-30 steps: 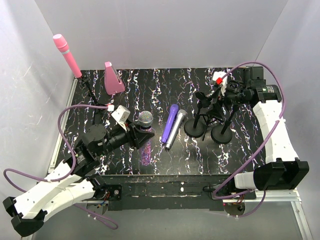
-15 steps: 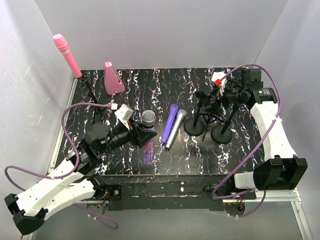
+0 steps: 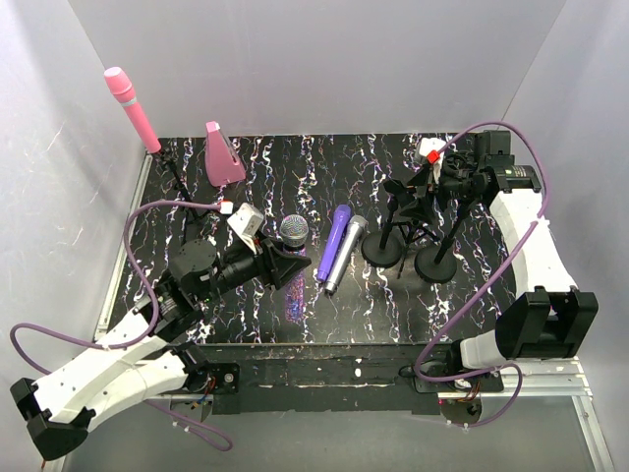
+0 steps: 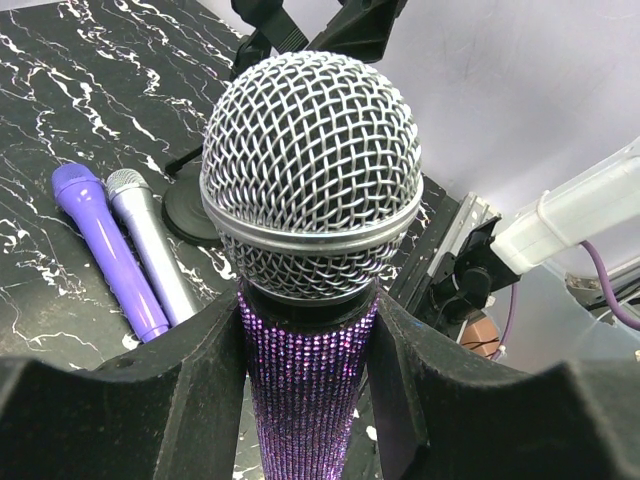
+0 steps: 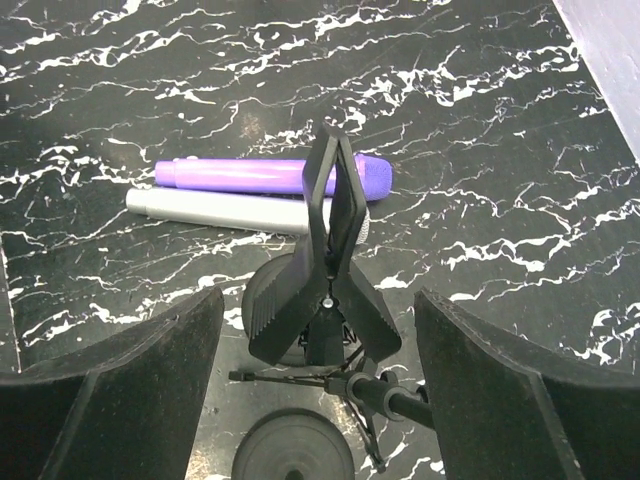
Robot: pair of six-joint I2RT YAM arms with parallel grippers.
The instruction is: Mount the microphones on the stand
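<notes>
1. Four mics in all. The pink microphone (image 3: 133, 108) looks already mounted on the far-left stand (image 3: 175, 175) at 10 o'clock of the table (image 3: 324, 167), raised and tilted. The other three are not yet on stands.
2. The plain purple microphone (image 3: 334, 241) and silver-grey microphone (image 3: 344, 254) lie flat at table centre, side by side and touching, heads toward 1 o'clock.
3. Step in hand, my read: getting the glittery purple microphone (image 4: 310, 190) over to a stand. It sits just 8 o'clock of centre with the mesh head pointing toward 12.
4. The left gripper (image 4: 305, 400) is clenched on its glitter body right below the head, with both fingers (image 4: 150, 400) pressed on the sides. The grip looks centred. Can't tell whether the tail end is off the table.
5. The right gripper (image 5: 310, 380) is spread wide and holds nothing. It is at 3 o'clock of centre, over the two black stands (image 3: 383, 248), with fingers either side of one upright clip (image 5: 325, 270). The wrist view shows a gap on both sides, so no contact.
6. Next move, my judgement:
   - Carry the glitter mic toward 3 o'clock, clearing the two loose mics on the way.
   - Line its body up with the clip mouth and push in.
   - The right arm likely needs to steady or pinch that clip first.
</notes>
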